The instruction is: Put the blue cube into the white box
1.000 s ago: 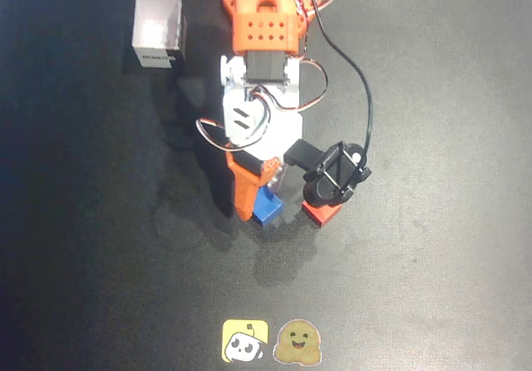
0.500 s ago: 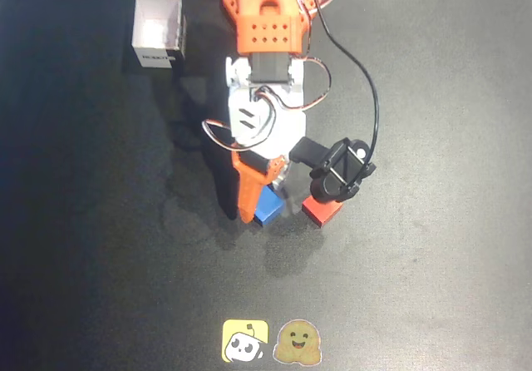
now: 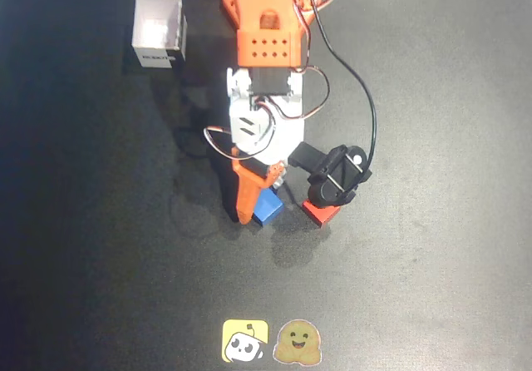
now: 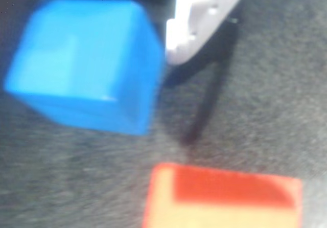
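Overhead view: the hand (image 3: 259, 195) holds its orange and white fingers open by the blue cube near the dark counter's (image 3: 432, 221) centre, red cube (image 3: 321, 212) just at its 3 o'clock, white box (image 3: 158, 31) well apart toward 11 o'clock.

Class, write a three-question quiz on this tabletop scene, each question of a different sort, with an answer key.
1. True or false: the blue cube lies inside the white box.
2. In the overhead view, what lies just right of the blue cube? A) the red cube B) the white box C) the stickers
3. Fill in: the gripper is at the ___ cube.

Key: 1. False; it is by the gripper, far from the box. 2. A. 3. blue.
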You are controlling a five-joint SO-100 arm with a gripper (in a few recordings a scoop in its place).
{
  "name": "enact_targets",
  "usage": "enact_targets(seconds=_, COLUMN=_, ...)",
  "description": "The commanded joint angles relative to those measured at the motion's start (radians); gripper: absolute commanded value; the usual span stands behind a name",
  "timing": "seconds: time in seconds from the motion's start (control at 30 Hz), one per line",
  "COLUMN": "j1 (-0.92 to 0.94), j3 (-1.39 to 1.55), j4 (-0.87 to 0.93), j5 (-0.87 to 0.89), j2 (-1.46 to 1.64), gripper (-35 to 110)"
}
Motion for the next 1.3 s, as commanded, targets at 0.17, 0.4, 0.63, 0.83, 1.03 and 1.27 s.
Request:
enact_targets(seconds=0.17, j1=0.008, j3=0.041, j4=-0.067, j5=0.023, j2=-0.006, gripper=28)
enact_targets(seconds=0.4, j1=0.023, j3=0.071, j4=-0.120, j5=0.031, j2=-0.017, gripper=20)
enact_targets(seconds=0.63, j1=0.051, j3=0.060, j4=-0.115, j5=0.060, j2=-0.029, gripper=4)
enact_targets(seconds=0.83, j1=0.055, j3=0.060, j4=-0.114, j5=0.069, j2=-0.031, gripper=2)
enact_targets(seconds=1.03, j1=0.055, j3=0.060, j4=-0.115, j5=0.071, j2=-0.032, gripper=2)
enact_targets(seconds=1.27, j1=0.055, j3=0.060, j4=-0.114, j5=0.072, j2=-0.032, gripper=2)
